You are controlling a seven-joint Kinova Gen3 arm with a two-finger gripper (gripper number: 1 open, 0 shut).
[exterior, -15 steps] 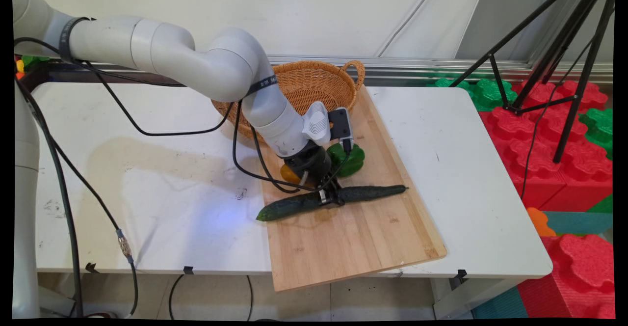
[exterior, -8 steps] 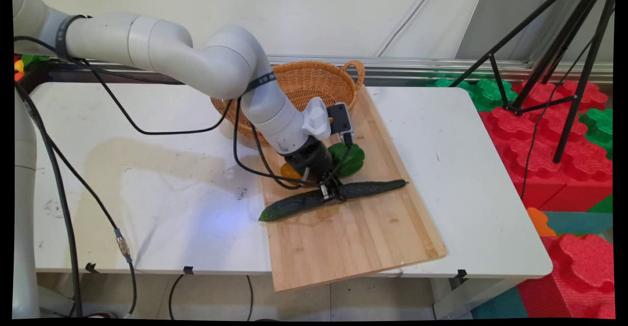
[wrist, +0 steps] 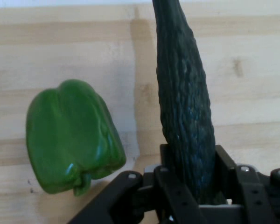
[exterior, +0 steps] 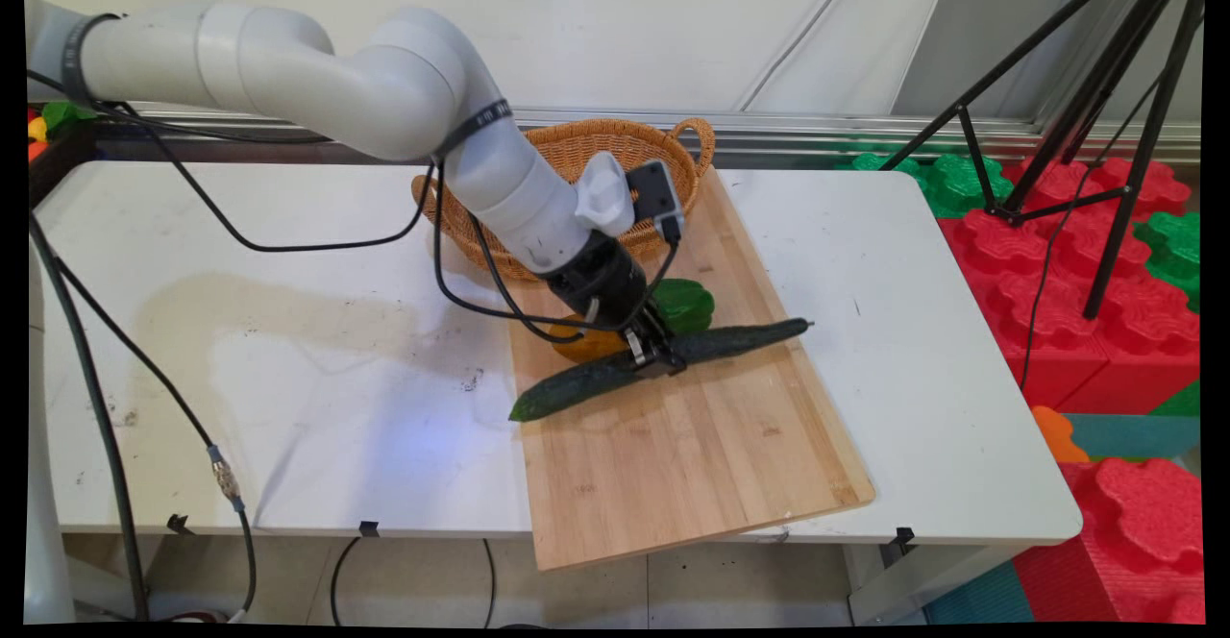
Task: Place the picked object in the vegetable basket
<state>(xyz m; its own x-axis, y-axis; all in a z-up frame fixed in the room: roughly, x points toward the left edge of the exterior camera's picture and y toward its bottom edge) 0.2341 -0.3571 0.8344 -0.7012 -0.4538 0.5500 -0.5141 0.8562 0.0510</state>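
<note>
Between the jaws: gripper [exterior: 657, 357] clamped on the cucumber [exterior: 740, 340].
Change: cucumber now lifted and tilted off the cutting board [exterior: 692, 465].
Beside gripper: green pepper [wrist: 72, 135], apart.

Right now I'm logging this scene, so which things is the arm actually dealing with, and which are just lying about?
In hand:
- tool, shut on the cucumber and holding it above the wooden cutting board

Lying about:
- green bell pepper, on the board beside the cucumber
- orange pepper, partly hidden by the arm
- wicker basket, behind the board
</note>
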